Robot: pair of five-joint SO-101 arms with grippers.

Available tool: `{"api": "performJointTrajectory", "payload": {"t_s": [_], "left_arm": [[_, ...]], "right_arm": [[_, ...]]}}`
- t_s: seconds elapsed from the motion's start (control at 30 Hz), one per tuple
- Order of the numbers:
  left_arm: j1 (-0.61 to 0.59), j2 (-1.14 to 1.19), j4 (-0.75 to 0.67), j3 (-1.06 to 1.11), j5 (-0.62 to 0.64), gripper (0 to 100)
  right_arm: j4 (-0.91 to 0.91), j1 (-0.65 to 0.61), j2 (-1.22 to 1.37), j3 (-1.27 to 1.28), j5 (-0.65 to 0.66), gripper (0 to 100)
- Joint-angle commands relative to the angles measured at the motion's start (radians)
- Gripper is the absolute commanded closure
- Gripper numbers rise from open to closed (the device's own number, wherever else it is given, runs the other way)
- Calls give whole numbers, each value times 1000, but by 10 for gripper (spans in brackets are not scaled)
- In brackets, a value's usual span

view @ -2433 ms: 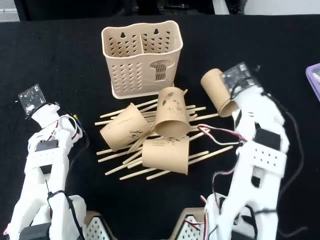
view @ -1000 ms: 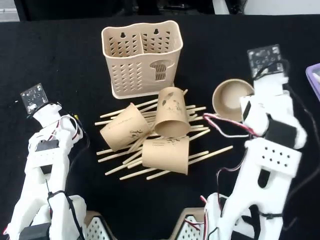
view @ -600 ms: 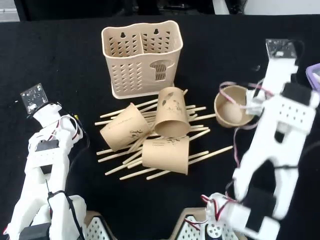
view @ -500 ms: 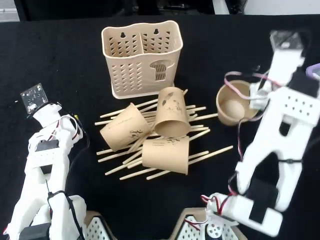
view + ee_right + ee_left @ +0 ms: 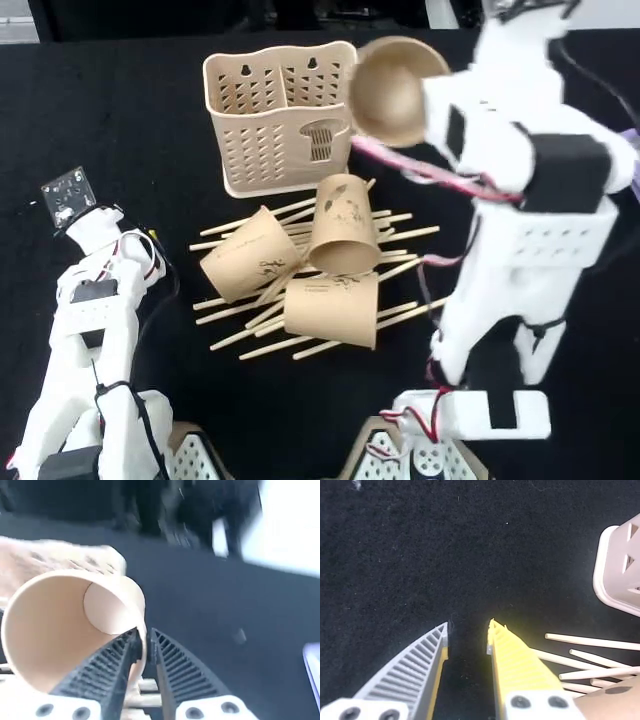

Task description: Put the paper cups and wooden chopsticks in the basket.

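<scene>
Clamping paper cup (image 5: 392,92) wall in right gripper (image 5: 143,636), at 3 o'clock of basket (image 5: 262,140) for drop-in | resting left gripper (image 5: 468,628) idle, jaws apart

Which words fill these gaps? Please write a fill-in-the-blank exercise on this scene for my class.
The gripper pinching the held cup by its rim belongs to the ____ arm.
____ other cups lie on the chopsticks.
The left gripper hangs ____ over the black table.
Missing words: right; three; open.
</scene>
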Motion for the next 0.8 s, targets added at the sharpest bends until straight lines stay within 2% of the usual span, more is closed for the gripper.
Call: {"api": "performJointTrajectory", "payload": {"t_s": [0.0,0.13,0.23,0.5,0.77], "left_arm": [[10,-29,-11,-4,-11,862],[10,-29,-17,8,-11,862],[10,-29,-17,8,-11,862],[10,-29,-17,8,-11,862],[10,-29,-17,8,-11,862]], "right_arm": [[-124,-117,-5,-76,-18,988],[-222,-206,1,15,-18,988],[-250,-219,33,85,-18,988],[-370,-132,143,99,-63,988],[-376,-103,216,101,-60,988]]}}
